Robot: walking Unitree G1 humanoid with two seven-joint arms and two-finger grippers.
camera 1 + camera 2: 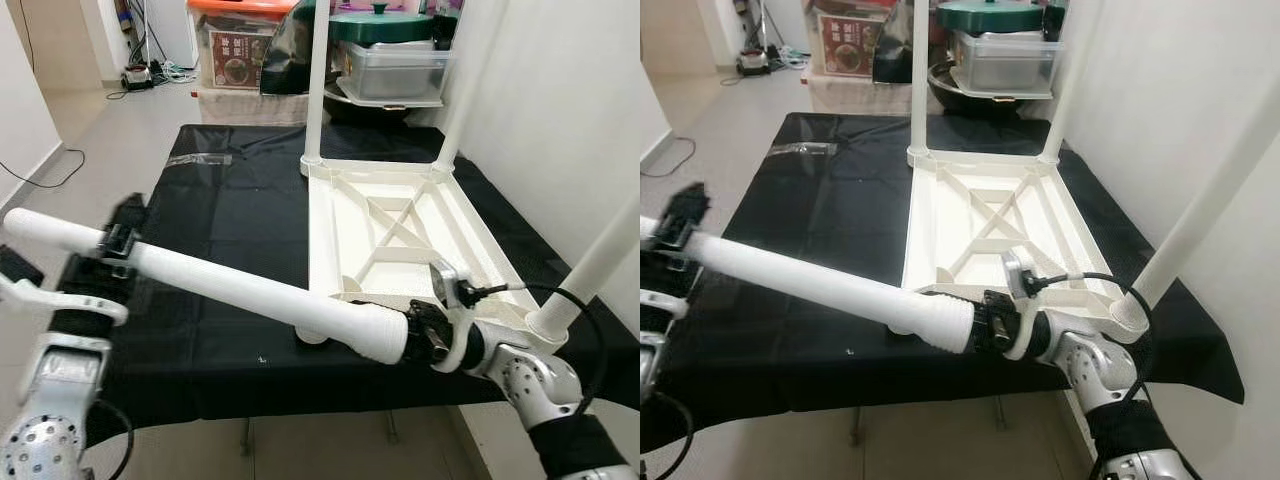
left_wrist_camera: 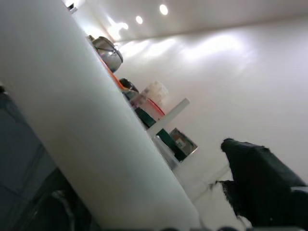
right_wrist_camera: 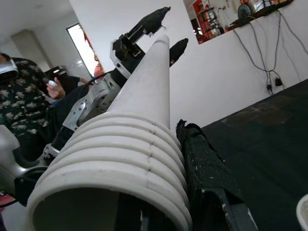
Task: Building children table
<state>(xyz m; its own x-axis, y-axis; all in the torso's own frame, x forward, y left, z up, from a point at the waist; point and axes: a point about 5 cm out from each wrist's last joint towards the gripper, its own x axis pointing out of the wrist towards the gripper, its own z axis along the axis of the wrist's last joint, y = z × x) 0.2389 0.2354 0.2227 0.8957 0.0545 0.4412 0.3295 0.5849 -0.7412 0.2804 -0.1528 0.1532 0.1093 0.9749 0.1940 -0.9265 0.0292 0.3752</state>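
Holding loose table leg [image 1: 230, 285] level, only right gripper clamped: right gripper [image 1: 425, 335] pinches threaded end, left gripper [image 1: 115, 240] open around far end. Empty socket at near-left corner of upturned tabletop [image 1: 400, 225], just beside threaded end; leg lies crosswise, needs uprighting.

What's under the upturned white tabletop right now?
The tabletop lies underside up on a black cloth that covers the work surface. The cloth lies on a table. The right gripper holds the loose leg above the cloth; the left gripper is open around it.
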